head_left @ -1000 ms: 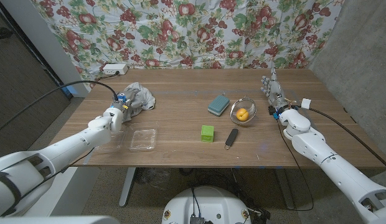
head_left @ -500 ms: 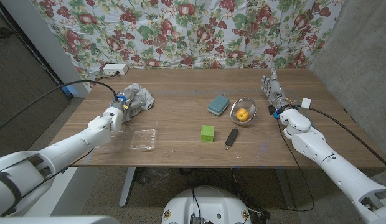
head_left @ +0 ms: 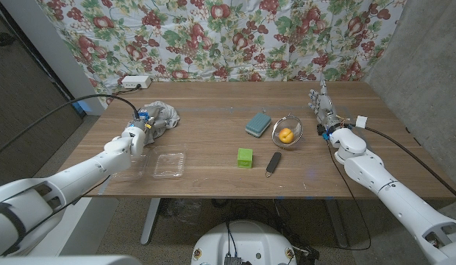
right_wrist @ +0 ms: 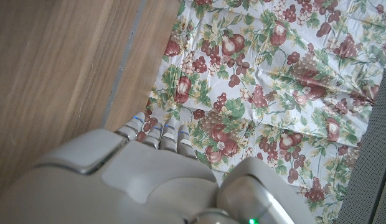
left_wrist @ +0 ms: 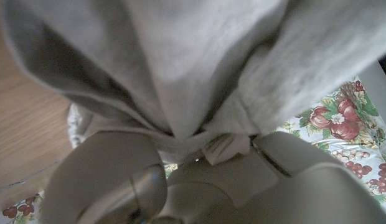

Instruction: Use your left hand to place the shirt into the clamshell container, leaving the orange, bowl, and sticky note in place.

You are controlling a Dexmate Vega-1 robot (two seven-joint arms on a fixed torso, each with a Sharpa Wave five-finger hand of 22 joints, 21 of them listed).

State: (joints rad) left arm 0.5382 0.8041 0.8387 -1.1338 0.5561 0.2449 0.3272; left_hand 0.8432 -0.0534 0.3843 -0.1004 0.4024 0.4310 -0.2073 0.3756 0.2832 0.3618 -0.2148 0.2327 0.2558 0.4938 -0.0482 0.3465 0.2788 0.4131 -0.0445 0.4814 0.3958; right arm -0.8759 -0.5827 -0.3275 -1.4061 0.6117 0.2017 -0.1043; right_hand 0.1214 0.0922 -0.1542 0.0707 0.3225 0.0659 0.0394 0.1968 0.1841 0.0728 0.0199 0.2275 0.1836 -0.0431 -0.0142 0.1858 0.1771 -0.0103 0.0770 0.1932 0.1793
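Two hands: I see both in the head view, one on each side of the table (head_left: 213, 99).
Left hand: my left hand (head_left: 137, 135) is at the left part of the table, arm reaching in from the lower left corner. Its fingers grasp the shirt (head_left: 160, 116). In the left wrist view the grey cloth (left_wrist: 199, 68) is bunched between the fingers (left_wrist: 112, 180) and lies just in front of the camera.
Right hand: my right hand (head_left: 325, 109) stands on its edge near the right side of the table, fingers straight and reaching away from me. It holds nothing, fingers released. In the right wrist view I see the back of this hand (right_wrist: 137, 180) with wood and the flowered cloth (right_wrist: 268, 81) beyond it.
Shirt: one, grey, crumpled, at the far left of the table, gripped in the left hand. I cannot tell how much of it touches the wood.
Container: one, clear plastic (head_left: 169, 165), near the front edge, just beside the left hand and closer to me than the shirt. The shirt is not in it.
Bowl: one, wire bowl (head_left: 287, 131), right of the middle.
Orange: one (head_left: 286, 135), inside the bowl.
Sticky note: one green block (head_left: 246, 157), in front of the middle.
Other things: one teal sponge (head_left: 258, 123) beside the bowl, one dark small object (head_left: 273, 163) near the green block, one white box (head_left: 136, 82) at the far left edge.
Writing: no label is large enough for me to read.
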